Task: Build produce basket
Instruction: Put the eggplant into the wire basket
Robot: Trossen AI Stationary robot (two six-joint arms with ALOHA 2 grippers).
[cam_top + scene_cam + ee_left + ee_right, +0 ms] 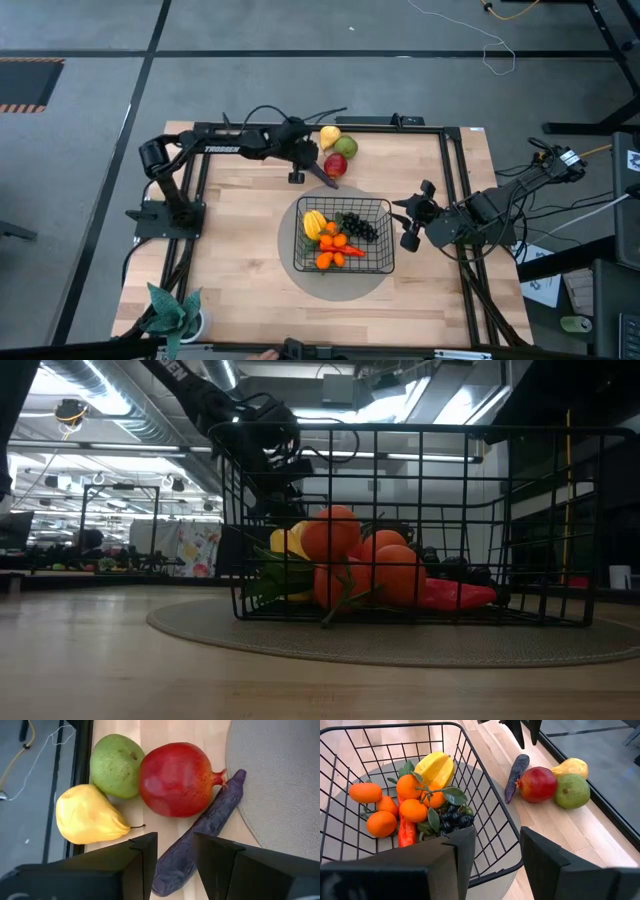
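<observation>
The black wire basket stands on a round grey mat. It holds a yellow ridged fruit, small oranges, dark grapes and a red-orange piece. A purple eggplant, a red fruit, a green apple and a yellow pear lie on the table beyond the basket's far edge. My left gripper is open, its fingers on either side of the eggplant's thick end, just above it. My right gripper is open at the basket's right side.
A green potted plant stands at the table's near left corner. A black frame rail runs along the far edge, close behind the loose fruit. Bare wood shows to the basket's left and near side.
</observation>
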